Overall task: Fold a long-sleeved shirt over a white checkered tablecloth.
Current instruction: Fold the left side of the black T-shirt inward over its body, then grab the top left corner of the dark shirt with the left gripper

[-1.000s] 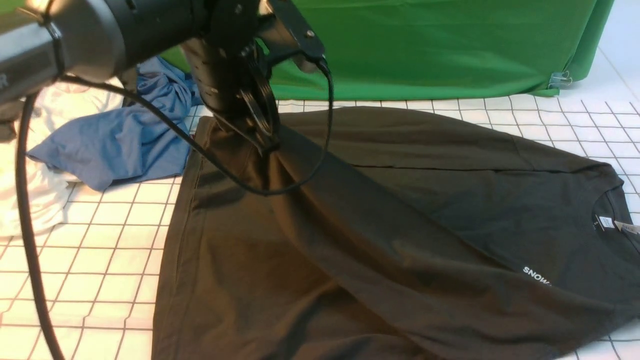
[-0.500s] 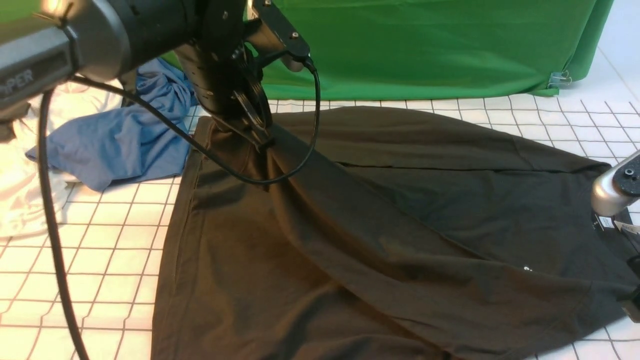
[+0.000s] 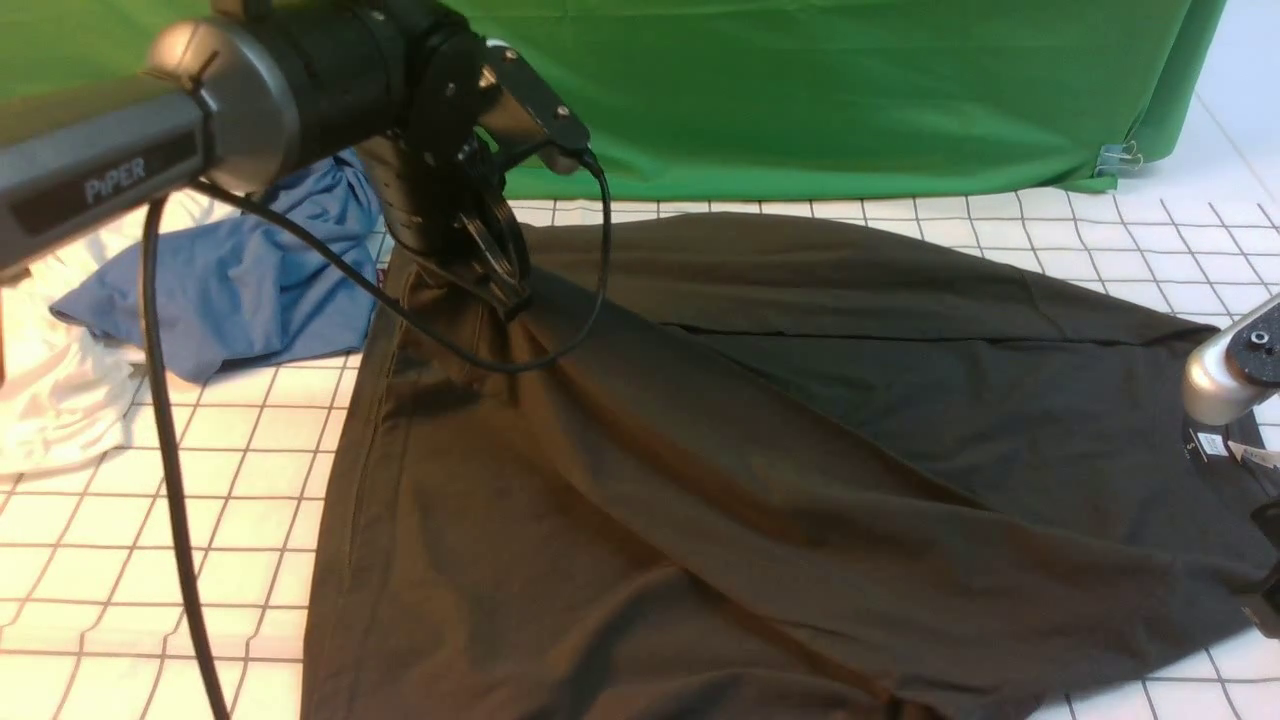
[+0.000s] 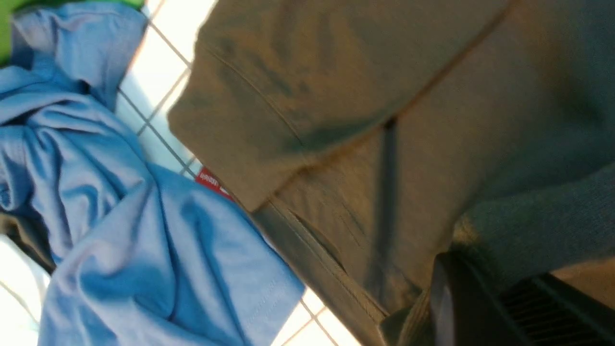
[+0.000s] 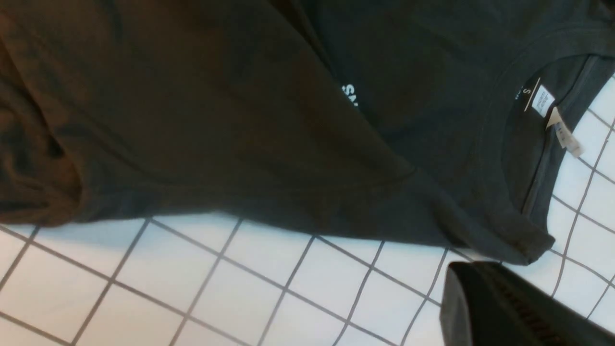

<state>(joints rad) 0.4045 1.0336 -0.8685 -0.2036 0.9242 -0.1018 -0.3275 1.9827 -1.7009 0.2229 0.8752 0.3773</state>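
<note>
The long-sleeved shirt [image 3: 750,480], dark charcoal, lies spread across the tablecloth [image 3: 230,480], a white cloth with a thin dark grid. My left gripper [image 3: 508,298] is shut on a pinch of its fabric near the far left corner, and a taut ridge runs from there toward the front right. In the left wrist view the cloth bunches against the left gripper [image 4: 439,269]. My right gripper [image 5: 451,283] is shut and holds nothing, hovering over bare tablecloth beside the shoulder edge by the collar. The neck tag [image 5: 543,98] and part of the white print [image 5: 350,93] show there.
A blue garment [image 3: 230,270] and a white garment [image 3: 50,400] lie crumpled at the far left, touching the shirt's corner. A green cloth [image 3: 850,90] hangs along the back. The left arm's black cable [image 3: 170,450] droops over the left side. The right arm's silver joint [image 3: 1225,375] sits at the right edge.
My left gripper has drawn the pinched fabric slightly left and back. The right arm has come in at the right edge, and the fold now covers the white print in the front view.
</note>
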